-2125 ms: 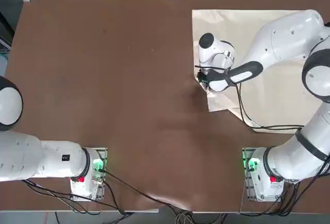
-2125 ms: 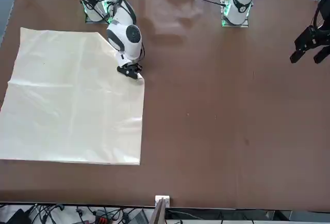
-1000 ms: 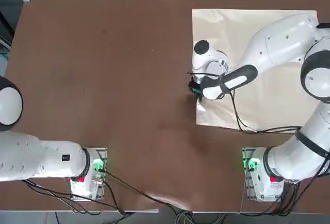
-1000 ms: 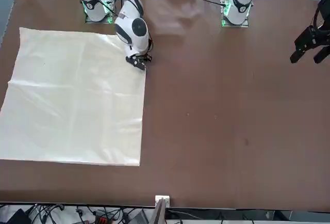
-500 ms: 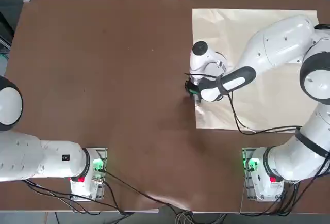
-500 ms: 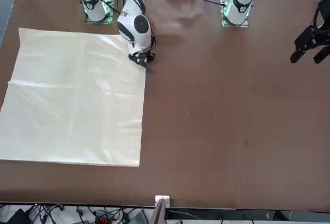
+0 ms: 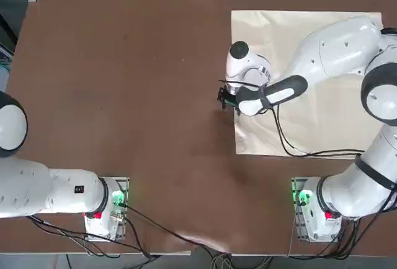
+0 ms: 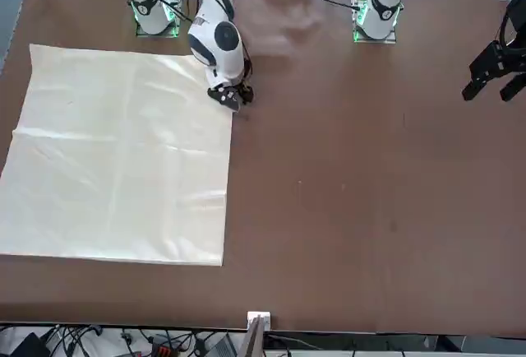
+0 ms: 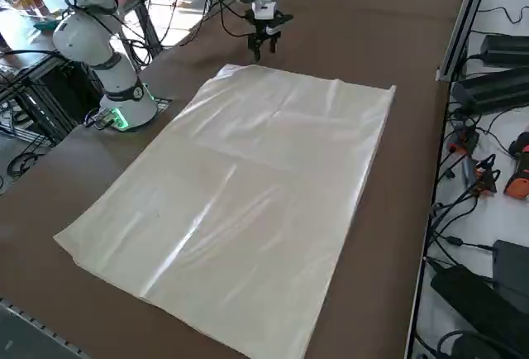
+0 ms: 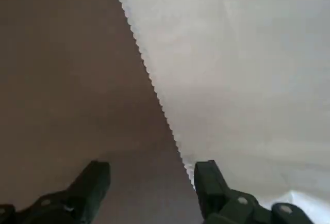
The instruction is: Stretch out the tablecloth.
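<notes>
One tablecloth point(image 7: 310, 83) spread flat, 3 o'clock on brown table point(image 7: 124, 83). One right gripper point(image 8: 231, 98), fingers apart, empty, at cloth's edge.

No text, label, brand, number or sign can be read on anything here.

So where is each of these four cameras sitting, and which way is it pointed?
Top: overhead, looking down; both arm bases show, right end effector at the large cream-beige creased tablecloth.
Front: across the brown table, facing the robot.
Right side: raised at the robot's right, looking diagonally over the cloth.
Right wrist: on the working arm, showing its open fingers above the cloth's zigzag edge.
All four share that cloth.
</notes>
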`<state>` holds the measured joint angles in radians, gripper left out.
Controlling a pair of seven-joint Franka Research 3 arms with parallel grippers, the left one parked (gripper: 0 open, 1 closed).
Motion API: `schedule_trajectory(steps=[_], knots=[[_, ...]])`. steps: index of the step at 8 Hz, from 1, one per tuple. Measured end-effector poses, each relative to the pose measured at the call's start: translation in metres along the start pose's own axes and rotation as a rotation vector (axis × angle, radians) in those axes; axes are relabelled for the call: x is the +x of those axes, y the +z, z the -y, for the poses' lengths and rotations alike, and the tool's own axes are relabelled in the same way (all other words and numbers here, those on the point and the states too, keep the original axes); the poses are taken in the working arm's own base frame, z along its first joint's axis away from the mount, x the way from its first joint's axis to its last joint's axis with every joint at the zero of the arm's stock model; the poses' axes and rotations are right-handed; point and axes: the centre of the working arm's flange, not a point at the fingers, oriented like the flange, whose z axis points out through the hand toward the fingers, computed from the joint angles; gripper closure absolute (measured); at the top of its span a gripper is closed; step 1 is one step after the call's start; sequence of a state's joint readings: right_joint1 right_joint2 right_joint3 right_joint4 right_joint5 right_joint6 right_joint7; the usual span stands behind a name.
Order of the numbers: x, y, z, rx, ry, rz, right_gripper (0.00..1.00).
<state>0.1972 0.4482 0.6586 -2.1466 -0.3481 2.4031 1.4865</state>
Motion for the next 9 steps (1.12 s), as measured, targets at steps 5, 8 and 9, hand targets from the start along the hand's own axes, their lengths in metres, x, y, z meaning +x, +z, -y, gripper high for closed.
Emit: schedule_trajectory(steps=[5,8,9], knots=[[0.040,-0.089,0.021,0.020,-0.139,-0.104,0.00],[0.062,-0.109,-0.012,-0.047,-0.289,-0.149,0.00],[0.074,-0.125,-0.026,-0.073,-0.327,-0.173,0.00]])
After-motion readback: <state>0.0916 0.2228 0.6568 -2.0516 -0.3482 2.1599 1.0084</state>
